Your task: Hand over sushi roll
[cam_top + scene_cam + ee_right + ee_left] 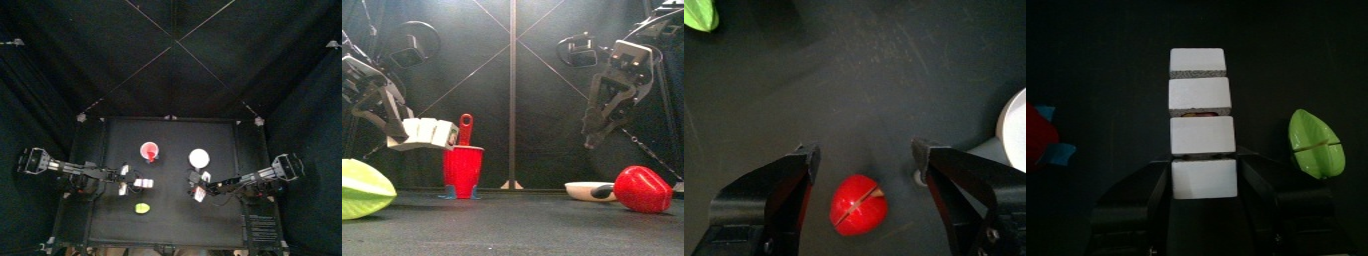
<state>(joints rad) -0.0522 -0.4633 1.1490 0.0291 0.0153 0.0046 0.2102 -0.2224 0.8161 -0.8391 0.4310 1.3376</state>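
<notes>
Sushi roll (124, 187), a row of white rice-sided pieces with dark bands between them, sits in the left gripper (126, 187) at the left-middle of the small black table (174, 130) in the top view, lifted off the surface; a red cup (150, 152) and a white bowl (199, 157) lie farther back, a lime-green leaf-shaped piece (142, 208) nearer the front, and the right gripper (202, 188) hangs right of centre, apart from the roll. From the front view, the left gripper (398, 137) holds the roll (428, 132) level above the table, just left of the red cup (462, 170) with its upright red handle; the green leaf (362, 189) lies at the near left, and a glossy red egg-shaped toy (643, 189) rests beside the white bowl (591, 190) on the right, under the raised right gripper (603, 125). The left wrist view shows four white pieces of the roll (1201, 125), the nearest pinched between the jaws of the left gripper (1203, 195), with the green leaf (1319, 144) to one side. The right wrist view shows the right gripper (866, 160) spread wide and holding nothing, the red egg-shaped toy (859, 204) on the table between its jaws.
</notes>
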